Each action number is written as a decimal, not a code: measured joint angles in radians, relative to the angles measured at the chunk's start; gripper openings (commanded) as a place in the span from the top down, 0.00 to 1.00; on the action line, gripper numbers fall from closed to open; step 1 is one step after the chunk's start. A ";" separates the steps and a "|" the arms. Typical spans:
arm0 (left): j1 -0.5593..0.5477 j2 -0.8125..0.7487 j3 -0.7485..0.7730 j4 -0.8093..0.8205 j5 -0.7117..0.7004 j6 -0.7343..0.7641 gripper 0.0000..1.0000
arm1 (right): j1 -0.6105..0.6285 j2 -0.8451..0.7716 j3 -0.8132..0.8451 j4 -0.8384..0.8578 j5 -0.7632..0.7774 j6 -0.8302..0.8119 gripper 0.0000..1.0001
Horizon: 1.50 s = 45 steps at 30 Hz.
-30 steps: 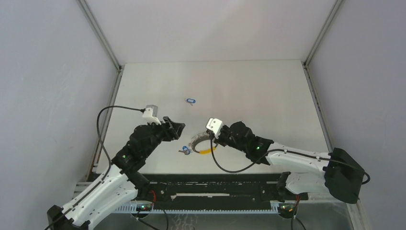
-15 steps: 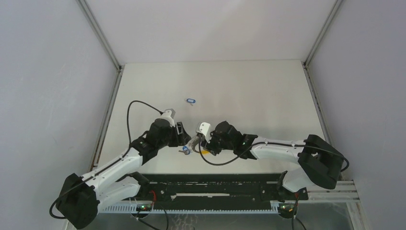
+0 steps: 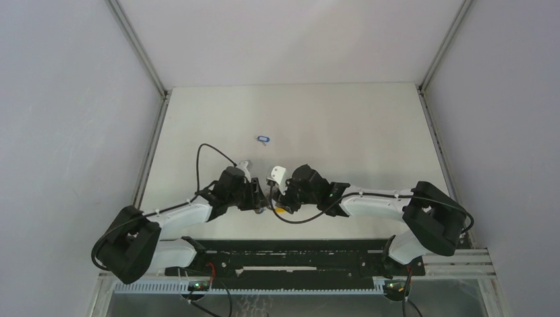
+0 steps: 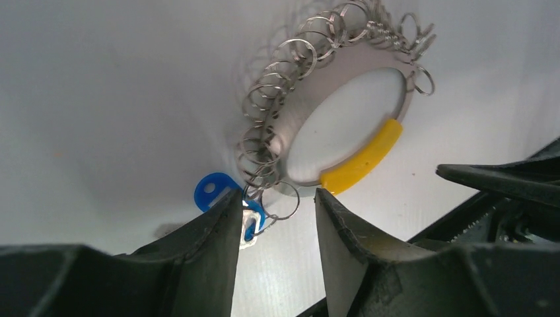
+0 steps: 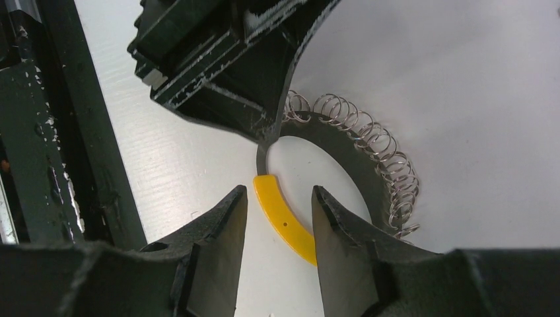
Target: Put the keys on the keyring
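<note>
Left end effector (image 4: 277, 205) released, straddling tiny blue-headed silver key (image 4: 212, 190) at 7 o'clock of silvery metal keyring (image 4: 280, 135) on desk (image 4: 99, 99). Right end effector (image 5: 279, 198) released over yellow arc (image 5: 284, 221); it should clamp first to steady the ring.

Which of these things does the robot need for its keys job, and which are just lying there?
For the job:
- keyring
- blue key beside it
- blue key farther off

Just there:
- black rail
- table
</note>
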 measured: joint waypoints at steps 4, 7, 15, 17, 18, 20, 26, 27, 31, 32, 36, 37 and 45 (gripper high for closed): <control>-0.032 0.043 0.000 0.060 0.050 -0.033 0.51 | -0.010 0.000 0.000 0.000 0.005 0.006 0.59; -0.074 0.063 0.000 0.101 0.085 -0.055 0.51 | -0.023 -0.002 0.000 -0.001 0.010 0.009 0.59; -0.106 -0.004 0.000 0.135 0.103 -0.091 0.50 | -0.074 -0.076 -0.036 -0.003 0.015 0.025 0.59; -0.106 -0.061 0.000 0.105 0.070 -0.090 0.51 | -0.079 -0.089 -0.041 -0.003 0.018 0.027 0.59; -0.106 -0.092 0.000 0.085 0.048 -0.087 0.52 | -0.080 -0.093 -0.043 -0.003 0.019 0.028 0.59; -0.106 -0.130 0.000 0.050 0.013 -0.085 0.53 | -0.080 -0.098 -0.046 -0.003 0.019 0.029 0.59; -0.109 -0.148 0.000 -0.039 -0.051 -0.082 0.57 | -0.082 -0.100 -0.053 -0.001 0.013 0.042 0.60; -0.110 -0.144 0.000 -0.044 -0.054 -0.080 0.57 | -0.081 -0.100 -0.053 0.001 0.005 0.054 0.60; -0.111 -0.122 0.000 -0.045 -0.061 -0.076 0.57 | -0.081 -0.090 -0.055 0.021 -0.031 0.121 0.61; -0.111 -0.115 0.000 -0.044 -0.061 -0.076 0.57 | -0.080 -0.084 -0.055 0.030 -0.040 0.142 0.61; -0.111 -0.071 0.000 -0.032 -0.061 -0.075 0.56 | -0.067 -0.040 -0.055 0.053 -0.053 0.237 0.60; -0.111 -0.059 0.000 -0.026 -0.061 -0.075 0.56 | -0.061 -0.029 -0.055 0.055 -0.053 0.256 0.60; -0.110 0.016 0.003 0.005 -0.058 -0.068 0.51 | -0.003 0.039 -0.055 0.070 -0.030 0.340 0.59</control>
